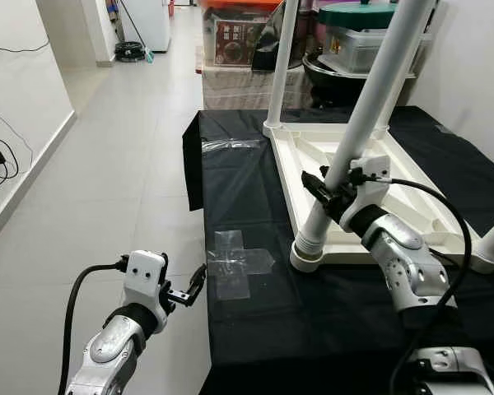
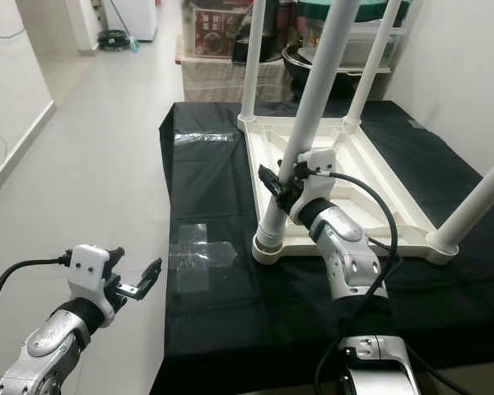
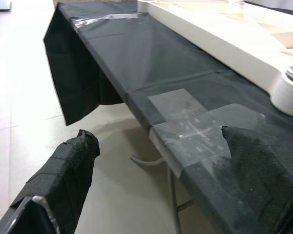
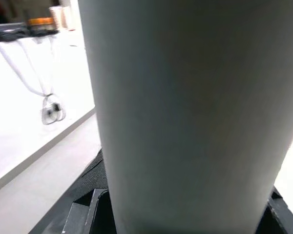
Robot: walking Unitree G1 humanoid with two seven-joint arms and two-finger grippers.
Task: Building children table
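- The white children's table top (image 1: 412,197) lies upside down on the black-covered table (image 1: 255,329), toward its far right part, with 4 white legs standing up from its corners.
- The right gripper (image 1: 333,191) is wrapped around the near-left leg (image 1: 370,107), low on the leg and just above its ribbed collar (image 1: 311,247); its fingers are closed on the leg, 1 on each side.
- In the right wrist view that leg (image 4: 185,112) sits between the black finger bases.
- The left gripper (image 1: 189,290) hovers off the table's near-left edge, over the tiled floor (image 1: 115,164), fingers spread apart and holding nothing.
- In the left wrist view the 2 padded fingers (image 3: 68,170) point toward a cross of clear tape (image 3: 195,126) stuck on the cloth near the table's left edge.
- Another strip of clear tape (image 1: 230,145) lies near the far-left corner.
- Boxes and containers (image 1: 239,41) stand beyond the table's far edge.
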